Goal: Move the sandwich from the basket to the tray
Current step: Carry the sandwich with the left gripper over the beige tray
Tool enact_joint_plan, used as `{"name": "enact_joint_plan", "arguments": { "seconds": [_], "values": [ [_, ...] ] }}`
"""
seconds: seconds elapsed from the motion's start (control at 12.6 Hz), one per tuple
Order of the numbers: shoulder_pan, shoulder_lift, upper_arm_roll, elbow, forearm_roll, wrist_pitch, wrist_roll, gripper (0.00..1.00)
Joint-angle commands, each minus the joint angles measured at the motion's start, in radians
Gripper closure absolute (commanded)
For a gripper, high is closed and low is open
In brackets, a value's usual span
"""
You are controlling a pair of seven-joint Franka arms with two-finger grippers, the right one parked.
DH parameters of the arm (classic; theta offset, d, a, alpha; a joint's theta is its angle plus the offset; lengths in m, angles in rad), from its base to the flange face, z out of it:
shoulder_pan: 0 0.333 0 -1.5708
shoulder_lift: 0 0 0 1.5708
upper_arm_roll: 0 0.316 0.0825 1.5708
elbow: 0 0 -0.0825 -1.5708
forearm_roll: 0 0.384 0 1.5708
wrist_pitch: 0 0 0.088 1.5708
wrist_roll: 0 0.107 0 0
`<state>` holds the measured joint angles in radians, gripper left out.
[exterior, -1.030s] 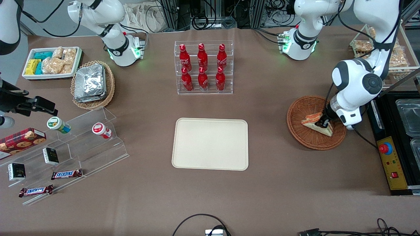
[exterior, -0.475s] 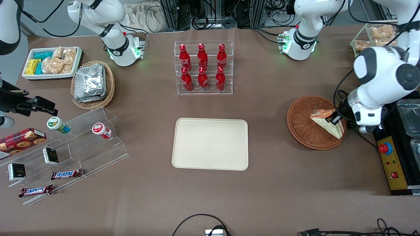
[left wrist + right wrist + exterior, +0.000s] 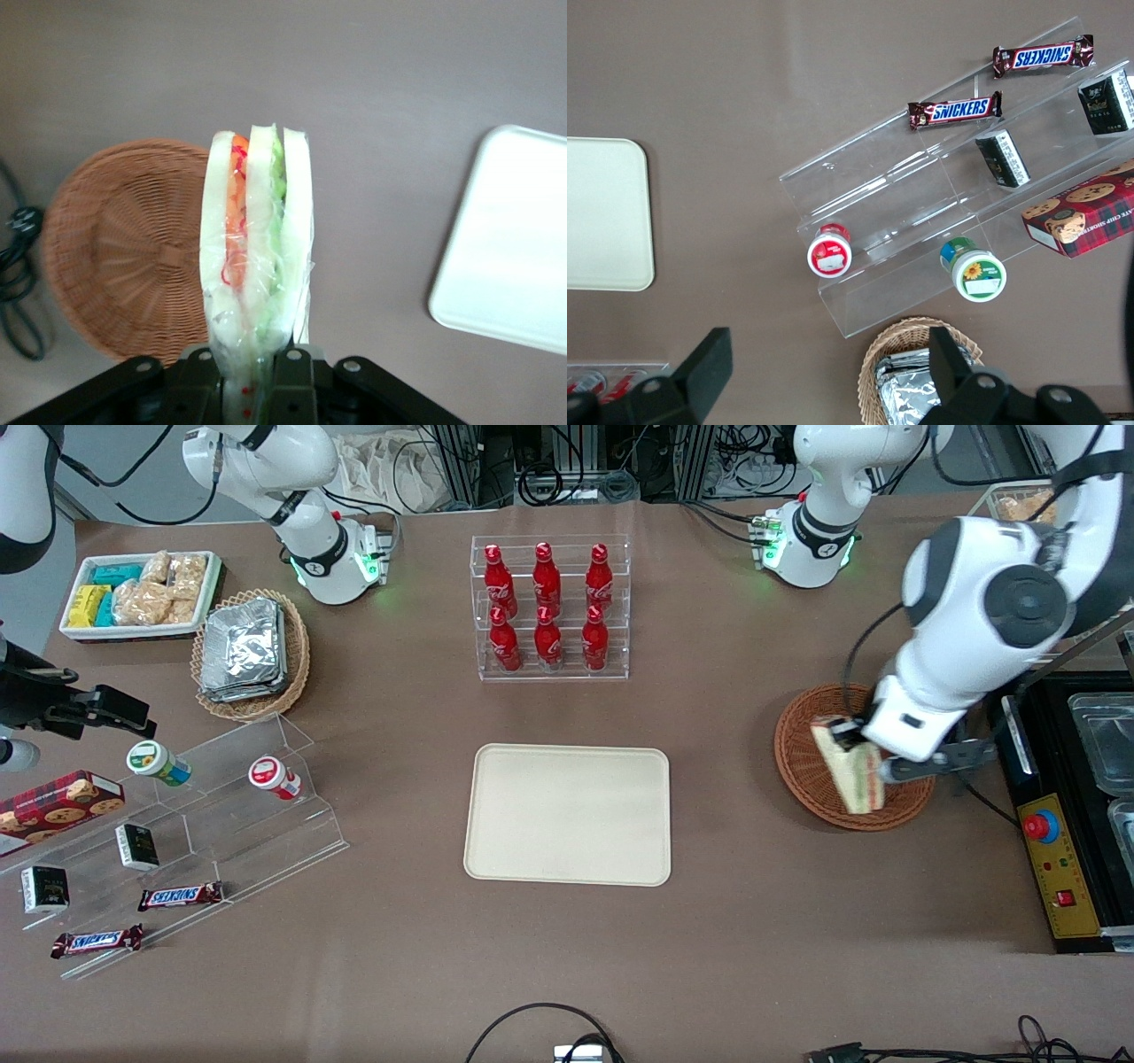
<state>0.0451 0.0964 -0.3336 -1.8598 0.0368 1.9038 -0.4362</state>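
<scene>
Sandwich gripped and lifted clear of basket; transfer to tray pending.

The gripper (image 3: 252, 367) is pinched on one end of the plastic-wrapped sandwich (image 3: 257, 266), which hangs in the air above the basket (image 3: 811, 766) without touching it. The basket holds nothing else. The tray (image 3: 567, 815) lies bare toward the middle of the table, well apart from the basket. Pick-up appears complete. Remaining: carry the sandwich over the tray, lower it, release.
</scene>
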Motion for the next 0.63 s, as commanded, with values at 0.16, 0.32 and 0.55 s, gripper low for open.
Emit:
{"name": "enact_joint_plan", "arguments": {
  "seconds": [0.16,0.32,0.55],
  "values": [
    [-0.12,0.225,-0.042,0.108,-0.038,0.073,-0.06,1.0],
    [-0.183,0.302,-0.042,0.11,-0.035,0.211,-0.154,1.0],
    [-0.293,0.438,-0.035,0.146,-0.025,0.291,-0.182,1.0]
  ]
}}
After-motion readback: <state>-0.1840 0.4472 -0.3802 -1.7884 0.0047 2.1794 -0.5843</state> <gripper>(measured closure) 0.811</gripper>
